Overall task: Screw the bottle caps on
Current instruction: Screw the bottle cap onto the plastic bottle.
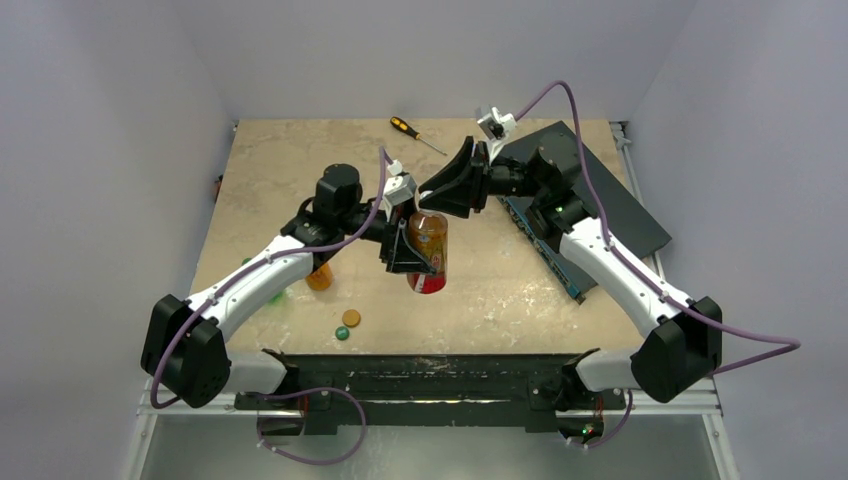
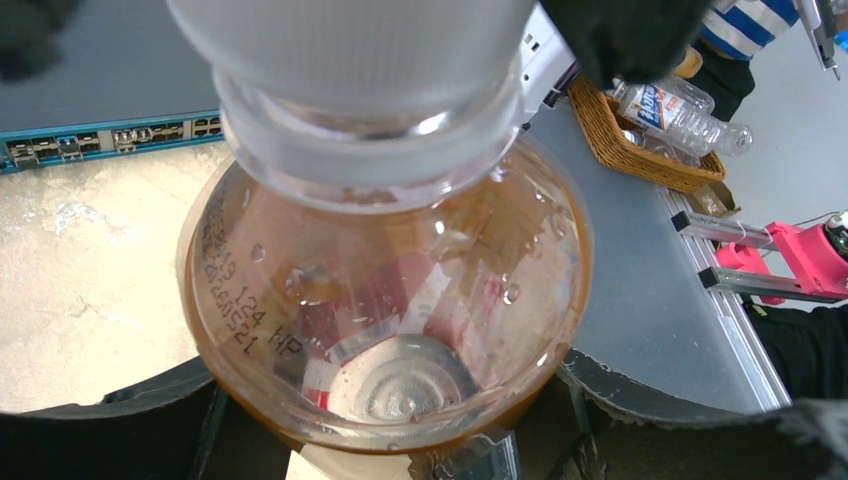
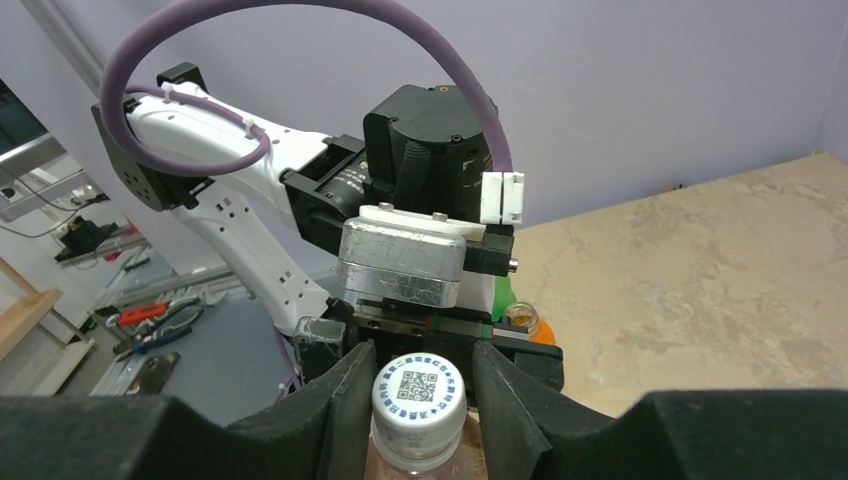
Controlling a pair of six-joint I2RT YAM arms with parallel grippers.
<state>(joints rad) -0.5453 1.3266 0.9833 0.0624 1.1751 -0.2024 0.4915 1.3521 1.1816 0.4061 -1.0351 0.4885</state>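
My left gripper [image 1: 408,250] is shut on the body of a clear bottle [image 1: 429,252] with a red label, holding it above the table. In the left wrist view the bottle [image 2: 385,300] fills the frame under its white cap [image 2: 350,50], and my left gripper [image 2: 390,430] clamps its lower part. My right gripper [image 3: 425,385] straddles the white cap [image 3: 419,398], which sits on the neck. The left finger [image 3: 345,405] touches the cap; a thin gap shows at the right finger [image 3: 505,405]. An orange cap [image 1: 351,318] and a green cap [image 1: 342,333] lie on the table.
An uncapped amber-orange bottle [image 1: 319,275] stands under the left arm, with a green bottle [image 1: 278,295] beside it. A black-and-orange screwdriver [image 1: 417,133] lies at the back. A black network switch [image 1: 590,200] covers the right side of the table.
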